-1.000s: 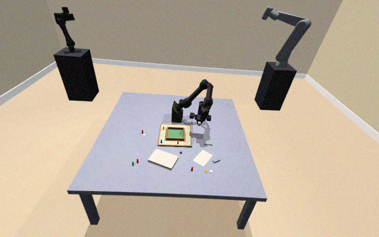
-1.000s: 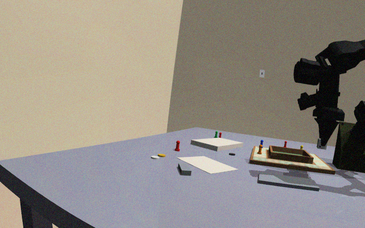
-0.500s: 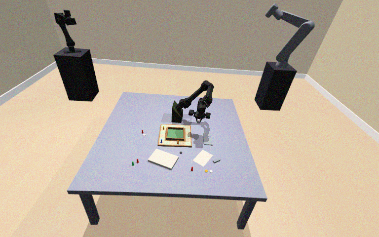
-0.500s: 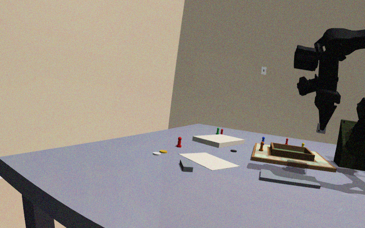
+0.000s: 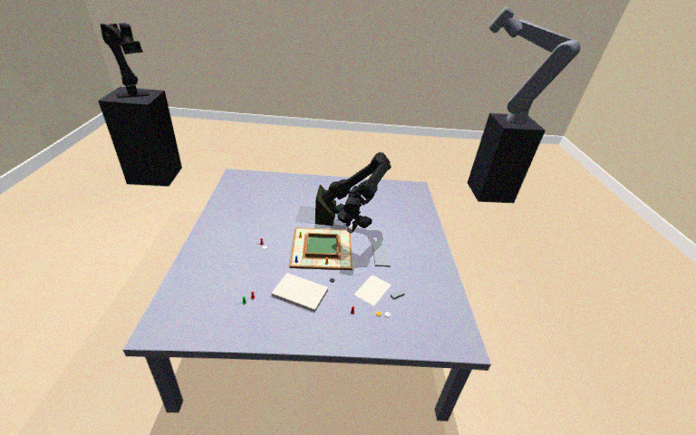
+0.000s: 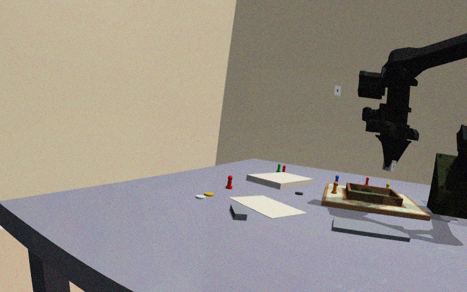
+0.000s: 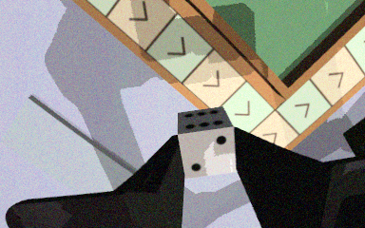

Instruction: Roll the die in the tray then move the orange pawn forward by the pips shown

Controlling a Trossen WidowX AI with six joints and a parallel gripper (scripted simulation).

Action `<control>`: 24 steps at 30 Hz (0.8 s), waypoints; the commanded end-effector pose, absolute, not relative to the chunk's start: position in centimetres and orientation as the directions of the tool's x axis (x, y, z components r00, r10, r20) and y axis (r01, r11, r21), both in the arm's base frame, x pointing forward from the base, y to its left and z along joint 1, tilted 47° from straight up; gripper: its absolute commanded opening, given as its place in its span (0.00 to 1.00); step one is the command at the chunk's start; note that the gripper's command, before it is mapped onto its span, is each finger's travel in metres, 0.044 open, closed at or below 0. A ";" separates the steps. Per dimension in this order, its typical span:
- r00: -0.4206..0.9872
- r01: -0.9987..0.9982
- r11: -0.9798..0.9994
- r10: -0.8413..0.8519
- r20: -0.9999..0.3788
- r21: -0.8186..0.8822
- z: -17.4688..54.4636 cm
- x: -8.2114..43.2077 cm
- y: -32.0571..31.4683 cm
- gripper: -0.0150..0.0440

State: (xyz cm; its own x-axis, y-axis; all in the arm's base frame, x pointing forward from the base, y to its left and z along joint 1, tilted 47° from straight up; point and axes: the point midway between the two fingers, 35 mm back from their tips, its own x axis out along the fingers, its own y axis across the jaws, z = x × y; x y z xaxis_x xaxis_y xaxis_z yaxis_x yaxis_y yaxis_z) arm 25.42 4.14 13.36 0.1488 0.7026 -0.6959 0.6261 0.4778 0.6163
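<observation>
My gripper (image 5: 351, 227) (image 6: 389, 165) (image 7: 207, 149) is shut on the white die (image 7: 209, 157), held in the air near the board's right edge in the top view. In the wrist view the die shows a shaded six-pip face and a lit two-pip face. The wooden tray (image 5: 322, 256) (image 6: 373, 197) with a green floor sits in the middle of the board (image 5: 312, 265) (image 6: 375, 210) (image 7: 242, 106). My orange pawn (image 5: 326, 261) (image 6: 334, 188) stands on the board's near row in the top view. A blue pawn (image 5: 295, 259) (image 6: 337, 179) and a yellow pawn (image 5: 300, 234) (image 6: 387, 185) stand on other squares.
A grey slab (image 6: 370, 227) (image 7: 52, 138) lies right of the board in the top view. A thick white block (image 5: 300, 291) (image 6: 279, 180), a paper sheet (image 5: 372, 290) (image 6: 268, 206) and a small dark block (image 5: 397, 295) (image 6: 238, 212) lie nearer. Red pawns (image 5: 352, 310) (image 5: 261, 241) stand off the board.
</observation>
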 end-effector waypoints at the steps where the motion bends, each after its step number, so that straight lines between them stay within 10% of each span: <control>1: 0.148 0.725 0.406 0.697 -0.701 0.557 11.8 26.1 2.9 0.25; 24: 0.139 0.990 -0.111 0.710 -0.690 0.084 2.3 27.0 -3.4 0.25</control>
